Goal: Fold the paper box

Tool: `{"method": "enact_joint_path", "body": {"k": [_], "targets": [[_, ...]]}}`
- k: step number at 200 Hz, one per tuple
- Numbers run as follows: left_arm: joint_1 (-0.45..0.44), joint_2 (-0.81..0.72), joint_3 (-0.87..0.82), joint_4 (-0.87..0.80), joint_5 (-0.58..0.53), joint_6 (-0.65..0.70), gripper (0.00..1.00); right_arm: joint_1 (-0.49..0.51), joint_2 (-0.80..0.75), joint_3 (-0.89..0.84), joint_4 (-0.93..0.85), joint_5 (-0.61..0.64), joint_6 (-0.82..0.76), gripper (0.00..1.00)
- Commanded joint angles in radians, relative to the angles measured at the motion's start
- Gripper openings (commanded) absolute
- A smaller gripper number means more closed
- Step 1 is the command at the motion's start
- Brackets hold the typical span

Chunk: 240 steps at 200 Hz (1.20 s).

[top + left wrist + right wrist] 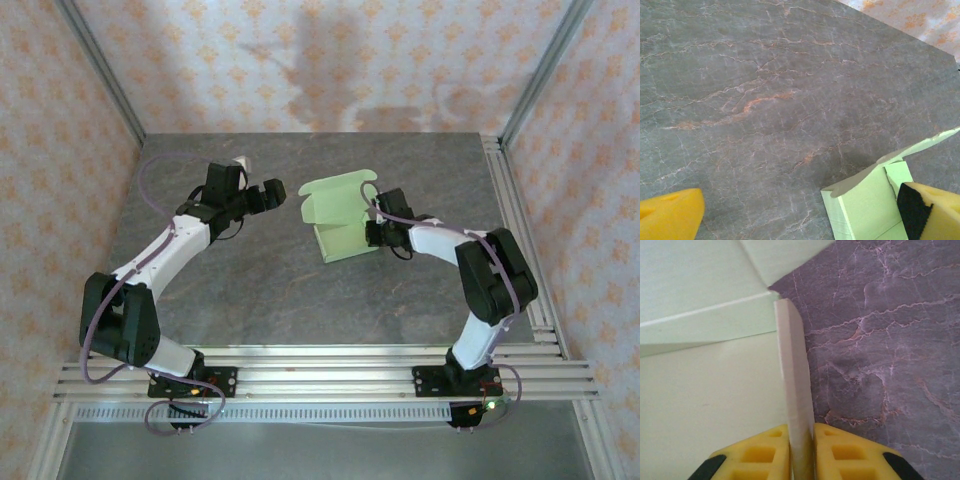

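Observation:
The paper box (338,215), pale yellow-green card with a raised back flap, sits mid-table, half formed. My right gripper (374,232) is at its right side, and in the right wrist view its yellow fingers (760,452) are pressed on both faces of an upright side wall of the paper box (795,385); the right gripper (801,450) is shut on it. My left gripper (272,194) hovers to the left of the box, apart from it, open. In the left wrist view a corner of the paper box (870,200) lies near the right fingertip (935,210).
The grey marble-pattern table (250,280) has bare surface in front of and left of the box. Aluminium rails (520,230) run along the right edge and the near edge. Patterned walls close in the back and sides.

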Motion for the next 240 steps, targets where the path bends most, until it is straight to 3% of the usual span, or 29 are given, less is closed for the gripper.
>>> {"method": "enact_joint_path", "body": {"k": [1,19,78,199,240], "targets": [[0.001,-0.029,-0.016,-0.008,-0.04,-0.01,1.0,0.027,0.011,0.051,-0.077,0.102,-0.042,0.19],[0.01,-0.029,-0.028,0.0,-0.045,-0.047,1.0,0.033,0.002,0.057,-0.084,0.115,-0.041,0.31],[0.039,-0.034,-0.058,0.019,-0.016,-0.057,1.0,0.032,0.013,0.102,-0.1,0.111,-0.045,0.35],[0.054,-0.049,-0.107,0.027,-0.028,-0.057,1.0,0.033,0.086,0.157,-0.143,0.126,-0.101,0.15],[0.068,-0.009,-0.106,-0.031,-0.1,-0.146,1.0,0.032,0.037,0.149,-0.15,0.155,-0.099,0.11]]}}
